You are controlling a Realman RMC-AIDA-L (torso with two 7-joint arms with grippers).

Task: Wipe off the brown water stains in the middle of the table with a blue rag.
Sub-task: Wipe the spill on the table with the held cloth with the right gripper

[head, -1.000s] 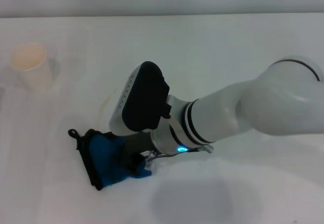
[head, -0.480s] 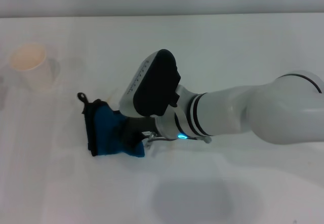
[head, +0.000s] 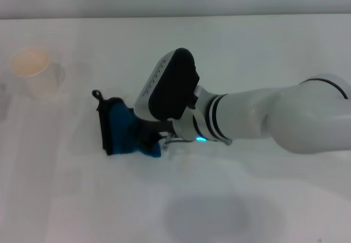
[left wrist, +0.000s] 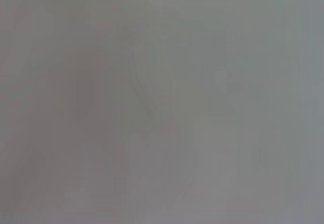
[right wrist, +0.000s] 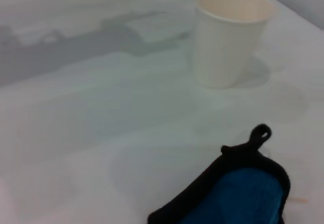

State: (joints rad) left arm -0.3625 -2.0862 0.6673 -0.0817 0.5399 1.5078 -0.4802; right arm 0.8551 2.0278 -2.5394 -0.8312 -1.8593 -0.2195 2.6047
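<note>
The white paper cup (head: 36,77) stands alone near the far left of the table (head: 263,51), well apart from the blue rag (head: 122,132). Bare tabletop lies between them. The right arm (head: 258,121) stretches across the middle, clear of that path.

No text, label, brand or number can be read — anywhere.

Right gripper (head: 147,142) reaches leftward, low, wrist tilted down
</note>
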